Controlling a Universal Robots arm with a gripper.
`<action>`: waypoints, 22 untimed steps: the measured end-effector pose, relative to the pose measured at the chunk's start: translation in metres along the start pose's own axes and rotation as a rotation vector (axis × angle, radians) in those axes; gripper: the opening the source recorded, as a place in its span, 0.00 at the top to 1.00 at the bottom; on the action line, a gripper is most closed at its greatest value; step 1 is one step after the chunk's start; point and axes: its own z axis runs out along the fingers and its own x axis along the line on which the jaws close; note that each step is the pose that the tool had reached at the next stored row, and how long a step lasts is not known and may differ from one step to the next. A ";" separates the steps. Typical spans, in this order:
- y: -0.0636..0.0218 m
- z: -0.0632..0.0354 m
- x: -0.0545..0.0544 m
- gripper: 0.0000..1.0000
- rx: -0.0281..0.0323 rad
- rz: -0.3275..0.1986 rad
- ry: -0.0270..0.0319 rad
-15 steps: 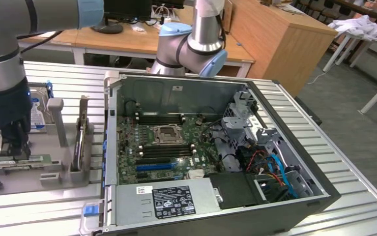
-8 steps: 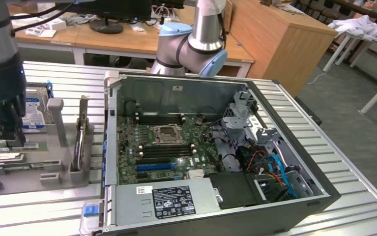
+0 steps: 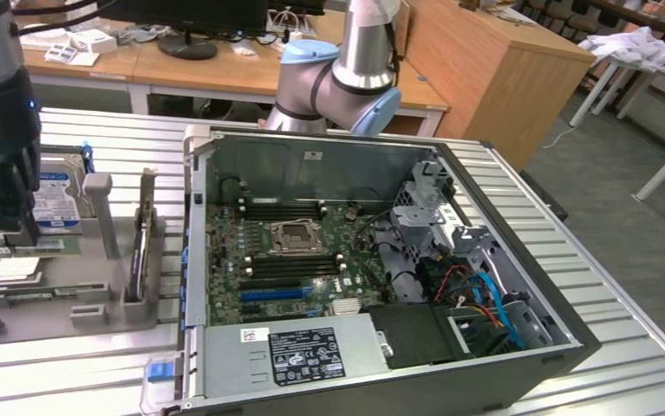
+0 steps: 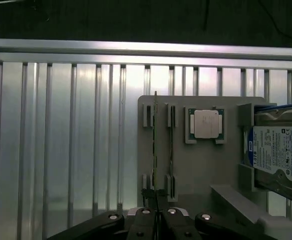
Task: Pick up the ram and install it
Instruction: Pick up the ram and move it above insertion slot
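- The gripper [image 4: 155, 216] hangs low over the grey holder [image 4: 200, 170] at the exterior view's left. Its fingers are drawn in narrow, with the ram [image 4: 155, 145] caught near its middle between them.
- The ram is held clear above the holder and its slotted posts.
- Its long axis runs straight through the gripper toward the holder's far edge, flat to the slatted metal table [image 4: 61, 150].
- A second thin stick [image 4: 171, 145] stands in the holder's slots, lower than the ram and parallel to it.
- The same holder carries a square silver CPU [image 4: 205, 123] in its own pocket and a blue-labelled hard drive [image 4: 278, 155] at the end bay.
- Well apart, the open computer case [image 3: 309, 156] lies on the table with its motherboard [image 3: 297, 260] showing. Black memory slots [image 3: 286, 208] flank the CPU socket [image 3: 297, 236].
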 end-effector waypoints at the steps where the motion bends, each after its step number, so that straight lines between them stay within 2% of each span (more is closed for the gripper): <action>1: 0.0001 -0.0024 0.000 0.89 0.0000 0.000 0.0000; 22: 0.0012 -0.0509 -0.001 0.89 0.0000 0.000 -0.0021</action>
